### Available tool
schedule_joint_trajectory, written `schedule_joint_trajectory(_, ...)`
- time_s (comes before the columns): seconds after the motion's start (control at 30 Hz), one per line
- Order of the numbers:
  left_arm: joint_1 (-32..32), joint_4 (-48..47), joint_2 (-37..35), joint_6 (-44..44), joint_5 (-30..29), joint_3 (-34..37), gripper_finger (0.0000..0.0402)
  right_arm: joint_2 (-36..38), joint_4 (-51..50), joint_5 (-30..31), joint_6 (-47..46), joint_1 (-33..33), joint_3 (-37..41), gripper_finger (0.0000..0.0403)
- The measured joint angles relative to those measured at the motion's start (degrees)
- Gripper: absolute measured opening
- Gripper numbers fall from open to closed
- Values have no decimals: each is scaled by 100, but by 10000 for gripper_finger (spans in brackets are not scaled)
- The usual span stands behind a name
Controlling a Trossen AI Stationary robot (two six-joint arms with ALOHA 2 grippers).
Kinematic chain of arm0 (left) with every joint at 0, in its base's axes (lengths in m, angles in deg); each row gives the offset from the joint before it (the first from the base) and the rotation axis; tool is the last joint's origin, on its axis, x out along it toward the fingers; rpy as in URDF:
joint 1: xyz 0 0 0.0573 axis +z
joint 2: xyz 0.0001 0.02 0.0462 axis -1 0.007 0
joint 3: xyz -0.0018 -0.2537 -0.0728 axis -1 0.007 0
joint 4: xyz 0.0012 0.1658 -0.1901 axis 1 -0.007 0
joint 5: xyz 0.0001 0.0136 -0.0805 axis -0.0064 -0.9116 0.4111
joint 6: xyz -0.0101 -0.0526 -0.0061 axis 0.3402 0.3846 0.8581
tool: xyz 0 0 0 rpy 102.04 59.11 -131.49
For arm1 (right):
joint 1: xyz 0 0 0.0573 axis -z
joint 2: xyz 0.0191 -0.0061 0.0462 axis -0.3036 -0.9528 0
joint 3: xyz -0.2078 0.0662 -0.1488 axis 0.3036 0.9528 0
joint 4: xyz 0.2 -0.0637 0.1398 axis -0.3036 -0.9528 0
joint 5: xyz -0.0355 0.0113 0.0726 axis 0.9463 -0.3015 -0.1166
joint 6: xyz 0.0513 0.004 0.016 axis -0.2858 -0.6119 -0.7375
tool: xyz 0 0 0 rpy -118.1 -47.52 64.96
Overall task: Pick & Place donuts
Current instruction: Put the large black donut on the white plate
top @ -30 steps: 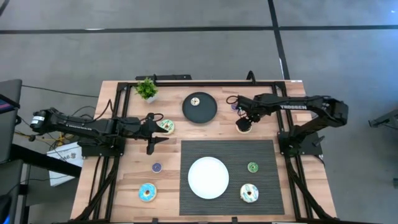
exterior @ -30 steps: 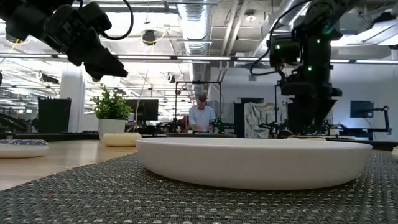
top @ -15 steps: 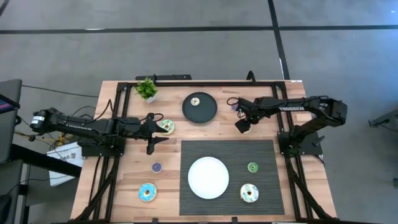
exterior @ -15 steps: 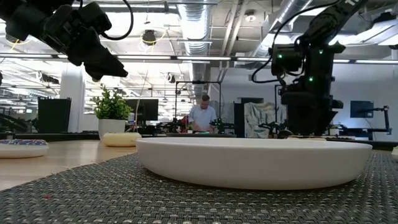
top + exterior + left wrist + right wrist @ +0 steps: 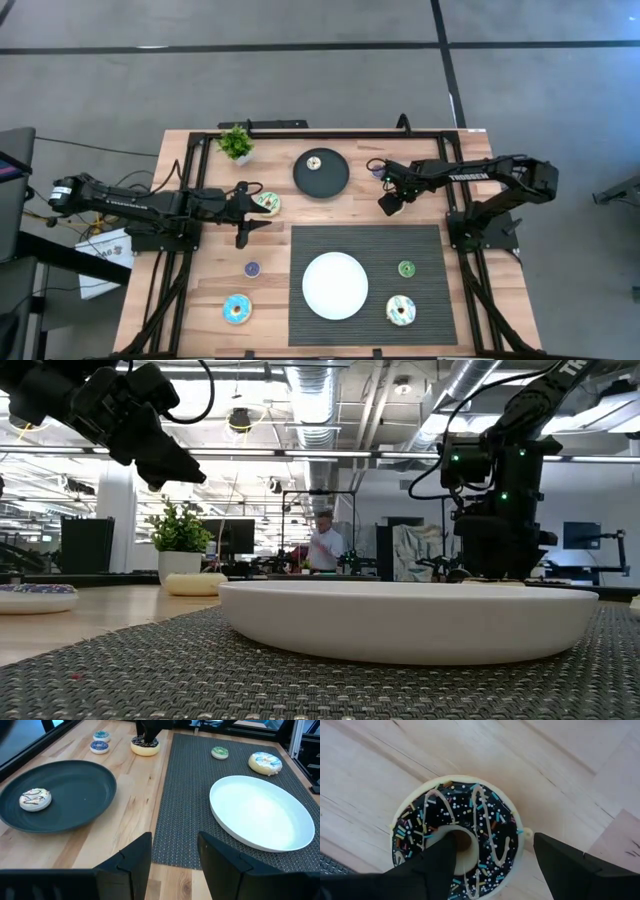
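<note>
A brown iced donut (image 5: 470,810) with sprinkles lies flat on the wood at the table's far right. My right gripper (image 5: 492,839) is open and points down right over it. One finger (image 5: 432,862) is at the donut's hole and the other finger (image 5: 560,862) stands outside its rim. In the high view that gripper (image 5: 390,203) hides the donut. My left gripper (image 5: 245,218) waits open and raised at the table's left, beside a cream-green donut (image 5: 266,203). A blue donut (image 5: 237,309) and a white-green donut (image 5: 401,310) lie near the front edge. My right gripper straddles one side of the brown donut's ring (image 5: 507,845) from above, one finger at the hole and one outside the rim. I cannot tell whether either finger touches it. The donut lies flat on the table.
A black plate (image 5: 320,172) at the far middle holds a cream mini donut (image 5: 314,163). A white plate (image 5: 335,285) sits on the dark mat (image 5: 420,245), with a green mini (image 5: 406,268) beside it. A purple mini (image 5: 252,269) lies left of the mat. A potted plant (image 5: 236,143) stands far left.
My right gripper has gone down toward the brown donut, staying open. The donut has not moved.
</note>
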Motion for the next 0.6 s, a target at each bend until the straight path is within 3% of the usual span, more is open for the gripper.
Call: schedule_joint_trajectory(0.6,0,2,-1,-52,-27,0,153,0,51,-144,0,-7,2,188)
